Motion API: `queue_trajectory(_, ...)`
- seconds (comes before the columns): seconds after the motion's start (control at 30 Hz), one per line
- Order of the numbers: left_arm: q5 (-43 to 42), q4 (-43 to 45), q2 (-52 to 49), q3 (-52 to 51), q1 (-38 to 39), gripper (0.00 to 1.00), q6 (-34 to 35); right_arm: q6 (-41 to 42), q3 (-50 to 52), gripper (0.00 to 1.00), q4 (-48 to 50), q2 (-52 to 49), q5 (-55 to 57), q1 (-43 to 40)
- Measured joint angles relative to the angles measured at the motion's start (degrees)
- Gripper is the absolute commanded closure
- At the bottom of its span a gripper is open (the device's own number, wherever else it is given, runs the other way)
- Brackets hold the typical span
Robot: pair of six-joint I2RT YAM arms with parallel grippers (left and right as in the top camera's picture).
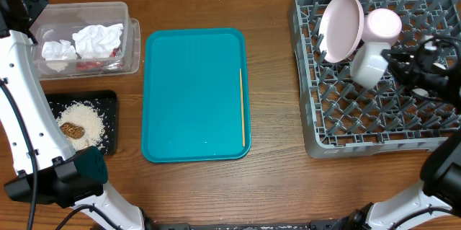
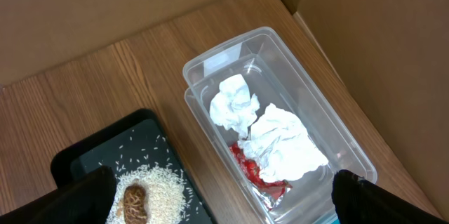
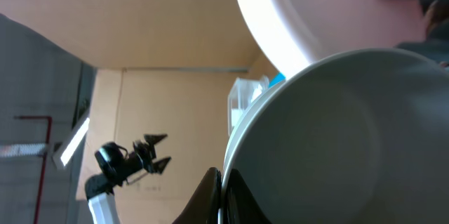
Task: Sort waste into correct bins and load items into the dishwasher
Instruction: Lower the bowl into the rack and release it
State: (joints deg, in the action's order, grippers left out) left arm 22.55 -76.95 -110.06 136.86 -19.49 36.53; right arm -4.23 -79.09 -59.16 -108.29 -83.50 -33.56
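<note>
Your right gripper (image 3: 221, 190) pinches the bowl (image 3: 351, 140) rim over the rack (image 1: 374, 125); your left gripper (image 2: 224, 190) gapes wide near the tub (image 2: 316, 104).

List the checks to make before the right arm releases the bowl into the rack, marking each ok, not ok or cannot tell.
1. Right gripper shut on the rim of the bowl: ok.
2. Bowl above the dish rack: ok.
3. Bowl resting on the rack, not just hanging in the grip: cannot tell.
4. Gap between bowl and large plate: cannot tell.
5. Left gripper open, over the clear tub, far from the rack: ok.
</note>
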Motion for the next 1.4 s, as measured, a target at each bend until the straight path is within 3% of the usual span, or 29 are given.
queue_trajectory(0.17,0.0,0.0,0.0,0.0,0.0,0.00,0.0,4.7,0.0,0.96,4.0,0.0,4.8,3.2)
queue_trajectory(0.5,0.0,0.0,0.0,0.0,0.0,0.00,0.0,12.1,0.0,0.96,5.4,0.0,8.9,0.8)
queue_trajectory(1.1,0.0,0.0,0.0,0.0,0.0,0.00,0.0,16.6,-0.7,0.96,5.3,0.0,17.3,-5.4)
queue_trajectory(1.4,0.0,0.0,0.0,0.0,0.0,0.00,0.0,17.9,-2.4,0.81,3.0,0.0,24.5,-7.3)
